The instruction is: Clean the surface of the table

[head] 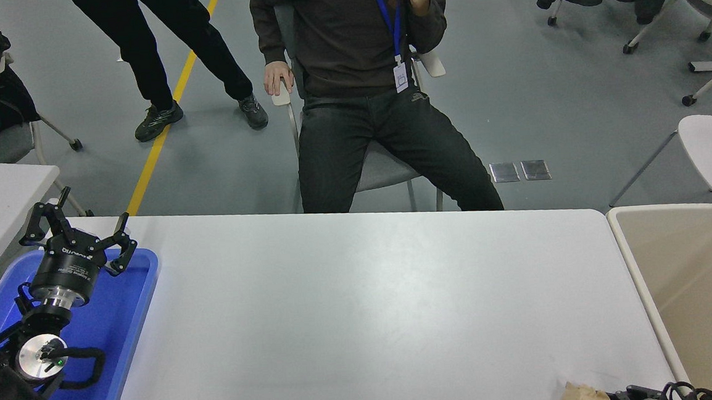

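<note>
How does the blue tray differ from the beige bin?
The blue tray is bright blue and shallow; the beige bin is pale and deep. The tray lies on the table surface at its left end; the bin stands beside the table's right end. The open left gripper hangs above the tray; the right arm's cabled part reaches over the bin's near left corner. Both have rounded corners.

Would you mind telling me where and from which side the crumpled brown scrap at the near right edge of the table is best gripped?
Probably across the raised top folds of the crumpled brown scrap, coming down from above. It lies low on the table surface at the near edge, partly cut off by the frame, so a side approach offers little. The right arm's dark parts sit just beside it; its gripper is only partly visible.
</note>
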`<move>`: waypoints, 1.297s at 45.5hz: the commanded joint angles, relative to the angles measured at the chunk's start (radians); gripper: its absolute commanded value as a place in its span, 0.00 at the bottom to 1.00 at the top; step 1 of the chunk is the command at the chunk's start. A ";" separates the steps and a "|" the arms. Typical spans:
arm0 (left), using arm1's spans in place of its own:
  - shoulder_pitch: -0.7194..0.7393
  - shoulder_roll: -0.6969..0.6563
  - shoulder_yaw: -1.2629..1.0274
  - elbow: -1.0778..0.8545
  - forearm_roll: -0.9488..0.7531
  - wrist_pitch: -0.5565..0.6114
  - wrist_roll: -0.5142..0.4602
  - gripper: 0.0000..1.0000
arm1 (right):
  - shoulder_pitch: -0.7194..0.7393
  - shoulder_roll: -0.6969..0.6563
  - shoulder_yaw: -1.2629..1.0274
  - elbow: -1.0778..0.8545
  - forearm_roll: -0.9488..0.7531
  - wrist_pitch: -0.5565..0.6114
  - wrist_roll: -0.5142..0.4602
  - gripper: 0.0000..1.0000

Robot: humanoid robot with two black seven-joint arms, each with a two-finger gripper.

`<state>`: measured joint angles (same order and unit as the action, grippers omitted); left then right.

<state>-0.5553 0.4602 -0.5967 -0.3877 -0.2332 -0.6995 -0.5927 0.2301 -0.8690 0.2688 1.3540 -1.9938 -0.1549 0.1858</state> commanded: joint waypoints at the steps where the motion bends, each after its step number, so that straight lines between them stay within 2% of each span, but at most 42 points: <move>1: 0.000 0.000 0.000 0.000 0.000 0.000 -0.001 1.00 | 0.017 0.005 -0.048 -0.033 -0.007 -0.060 0.008 0.98; 7: 0.000 0.000 0.000 0.000 0.000 0.000 0.001 1.00 | 0.023 0.013 -0.051 -0.055 -0.007 -0.078 0.014 0.87; 12: 0.000 0.000 0.000 0.000 0.000 0.000 0.001 1.00 | 0.031 0.027 -0.051 -0.067 -0.007 -0.084 0.018 0.86; 17: 0.000 0.000 0.000 0.000 0.000 0.000 0.001 1.00 | 0.031 0.031 -0.054 -0.079 -0.008 -0.086 0.020 0.76; 18: 0.000 0.000 0.000 0.000 0.000 0.000 -0.001 1.00 | 0.031 0.036 -0.056 -0.081 -0.007 -0.086 0.020 0.71; 20: 0.000 0.000 0.000 0.000 0.000 0.000 0.001 1.00 | 0.035 0.038 -0.069 -0.085 -0.007 -0.084 0.018 0.54; 24: 0.000 0.000 0.000 0.000 0.000 0.000 -0.001 1.00 | 0.051 0.036 -0.100 -0.090 -0.007 -0.086 0.018 0.10; 25: 0.000 0.000 0.000 0.000 0.000 0.000 -0.001 1.00 | 0.054 0.036 -0.108 -0.090 -0.005 -0.086 0.018 0.02; 26: 0.000 0.000 0.000 0.000 0.000 0.000 0.001 1.00 | 0.058 0.036 -0.115 -0.091 -0.003 -0.086 0.018 0.00; 37: 0.000 0.000 0.000 0.000 0.000 0.000 0.001 1.00 | 0.094 0.034 -0.145 -0.088 0.042 -0.080 0.015 0.00; 49: 0.000 0.000 0.000 0.000 0.000 0.000 0.001 1.00 | 0.166 0.022 -0.189 -0.065 0.314 -0.025 0.024 0.00; 59: 0.000 0.000 0.000 0.000 0.000 0.000 0.001 1.00 | 0.233 -0.021 -0.215 -0.012 0.360 -0.020 0.061 0.00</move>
<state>-0.5553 0.4602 -0.5967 -0.3881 -0.2331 -0.6995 -0.5923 0.3951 -0.8547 0.0830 1.2953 -1.7323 -0.1920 0.2218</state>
